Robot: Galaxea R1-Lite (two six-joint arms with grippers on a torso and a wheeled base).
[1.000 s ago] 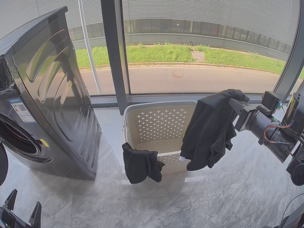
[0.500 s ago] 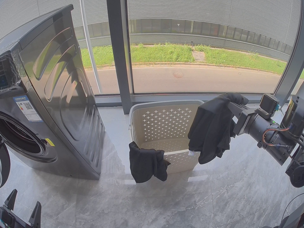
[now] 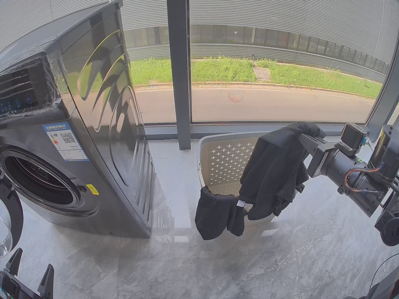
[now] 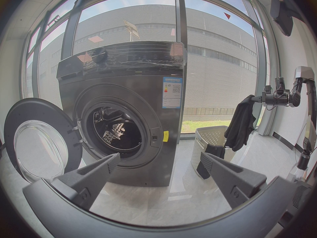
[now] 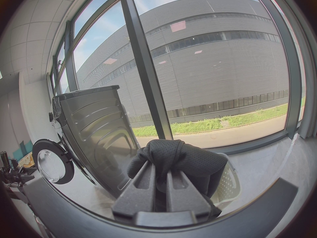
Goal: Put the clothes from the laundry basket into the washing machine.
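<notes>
- Left gripper (image 3: 32,265): low and nearest, jaws spread, holding nothing.
- Washing machine (image 3: 83,117): round door (image 4: 39,142) swung open. No garment can be made out in the drum (image 4: 117,131).
- Right gripper (image 5: 160,179): pinching a black garment (image 3: 272,175), held aloft by the laundry basket (image 3: 224,154), well apart from the machine.
- Second black garment (image 3: 218,214): draped over the basket's near rim.
- Judgement: early stage. One item lifted, none loaded, two left to deliver.

Bright daylight enters through the window (image 3: 270,100); glare streaks the washing machine (image 3: 112,117) side. Wrist views bow outward, with dark corners.
</notes>
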